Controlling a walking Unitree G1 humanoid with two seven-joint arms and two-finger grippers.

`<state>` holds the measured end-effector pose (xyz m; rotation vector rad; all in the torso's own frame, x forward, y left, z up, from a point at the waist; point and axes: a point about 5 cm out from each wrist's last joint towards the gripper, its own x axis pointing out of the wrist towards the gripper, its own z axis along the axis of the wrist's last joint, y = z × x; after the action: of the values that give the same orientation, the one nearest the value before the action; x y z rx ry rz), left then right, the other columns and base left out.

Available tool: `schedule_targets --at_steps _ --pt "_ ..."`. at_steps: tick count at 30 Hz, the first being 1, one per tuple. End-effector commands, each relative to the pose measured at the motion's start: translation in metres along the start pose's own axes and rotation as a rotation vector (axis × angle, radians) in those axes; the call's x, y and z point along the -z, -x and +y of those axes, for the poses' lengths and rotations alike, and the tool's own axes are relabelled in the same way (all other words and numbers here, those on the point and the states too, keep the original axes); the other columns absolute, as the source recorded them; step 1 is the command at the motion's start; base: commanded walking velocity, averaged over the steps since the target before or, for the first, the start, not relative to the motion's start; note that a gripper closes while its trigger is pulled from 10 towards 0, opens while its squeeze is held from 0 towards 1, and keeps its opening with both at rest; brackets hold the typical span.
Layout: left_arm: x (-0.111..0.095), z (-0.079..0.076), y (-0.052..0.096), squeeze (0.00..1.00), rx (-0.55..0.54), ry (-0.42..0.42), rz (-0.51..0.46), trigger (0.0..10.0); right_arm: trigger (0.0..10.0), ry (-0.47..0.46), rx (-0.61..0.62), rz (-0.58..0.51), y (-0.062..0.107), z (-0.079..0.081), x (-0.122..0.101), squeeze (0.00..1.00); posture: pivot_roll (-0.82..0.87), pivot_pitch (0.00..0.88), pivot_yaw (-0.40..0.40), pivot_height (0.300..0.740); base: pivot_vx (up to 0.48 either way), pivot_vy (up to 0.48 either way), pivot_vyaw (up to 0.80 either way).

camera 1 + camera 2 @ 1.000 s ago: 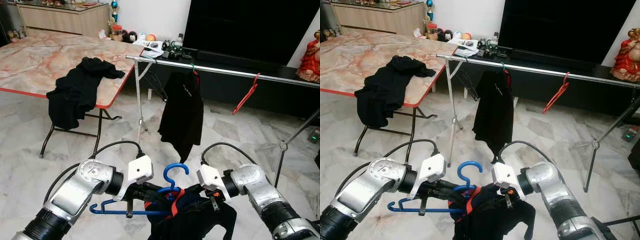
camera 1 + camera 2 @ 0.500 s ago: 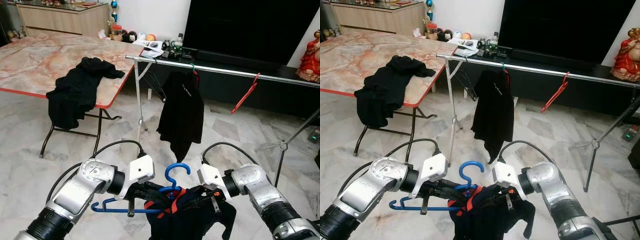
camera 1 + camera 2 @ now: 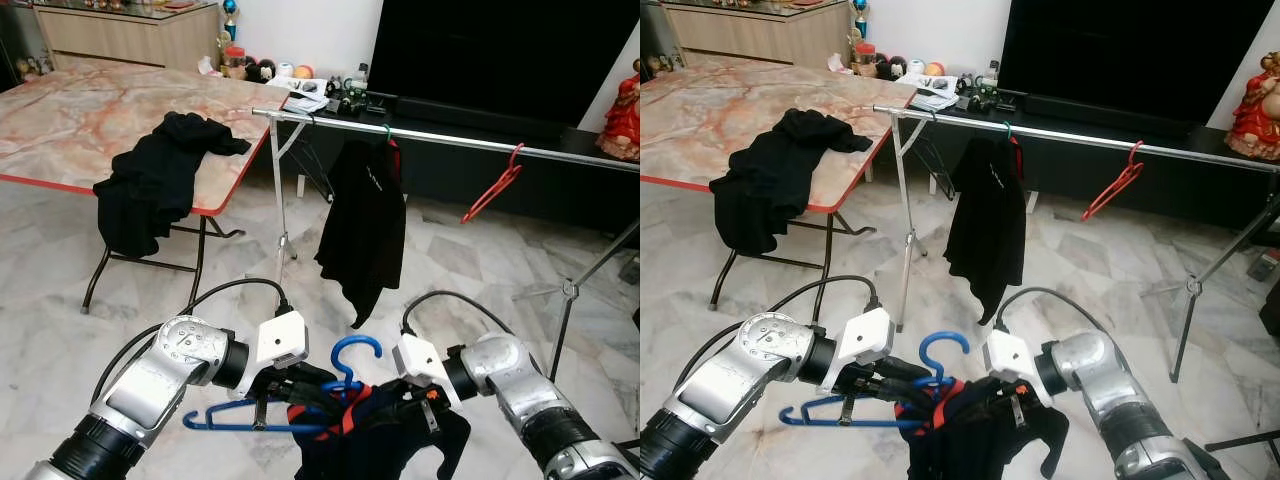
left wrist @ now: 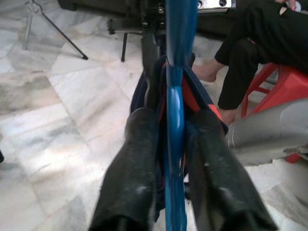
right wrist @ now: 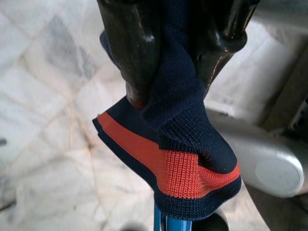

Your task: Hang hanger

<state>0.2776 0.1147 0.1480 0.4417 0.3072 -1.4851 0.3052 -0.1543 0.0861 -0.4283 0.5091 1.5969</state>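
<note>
Low in front of me, my left gripper (image 3: 303,386) is shut on a blue hanger (image 3: 352,352), whose hook points up. In the left wrist view the blue hanger (image 4: 174,120) runs between the black fingers (image 4: 132,168). A navy garment (image 3: 385,448) with an orange-red collar band drapes over the hanger's right side. My right gripper (image 3: 402,408) is shut on that garment; the right wrist view shows its fingers (image 5: 127,43) pinching the knit collar (image 5: 178,163). Ahead stands a silver clothes rail (image 3: 450,138).
A black shirt (image 3: 365,225) and an empty red hanger (image 3: 493,185) hang on the rail. A marble-topped table (image 3: 80,110) at left carries black clothes (image 3: 150,175). A seated person's leg (image 4: 240,53) and a red stool (image 4: 269,91) are behind me. Marble floor lies between me and the rail.
Hanger and garment sit slightly lower in view and the collar has shifted a little on the hanger. Both grips are unchanged.
</note>
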Motion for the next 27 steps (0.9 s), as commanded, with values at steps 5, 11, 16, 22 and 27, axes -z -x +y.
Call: schedule_targets --at_steps 5,11,16,22,27 --pt "0.006 -0.002 0.013 1.0 -0.006 -0.012 0.052 10.0 0.0 -0.017 0.02 0.071 0.007 0.004 0.014 0.0 0.12 0.0 -0.117 0.74 0.0 0.0 0.0" --pt "0.016 0.005 0.035 1.0 -0.142 0.03 0.071 10.0 0.0 -0.036 0.106 0.098 0.015 0.003 0.023 0.0 0.12 0.004 -0.116 0.74 0.0 0.0 0.0" --pt "0.024 0.012 0.054 1.0 -0.308 0.088 0.032 10.0 0.0 -0.046 0.248 0.071 0.029 -0.006 0.02 0.0 0.12 0.009 -0.116 0.74 0.0 0.0 0.0" --pt "0.041 0.011 0.073 1.0 -0.564 0.211 -0.075 10.0 0.0 -0.003 0.439 0.021 0.058 -0.02 0.006 0.0 0.12 0.011 -0.118 0.74 0.0 0.0 0.0" --pt "0.051 0.012 0.075 1.0 -0.688 0.274 -0.124 10.0 0.0 0.05 0.499 -0.019 0.071 -0.027 -0.01 0.0 0.11 0.01 -0.116 0.74 0.0 0.0 0.0"
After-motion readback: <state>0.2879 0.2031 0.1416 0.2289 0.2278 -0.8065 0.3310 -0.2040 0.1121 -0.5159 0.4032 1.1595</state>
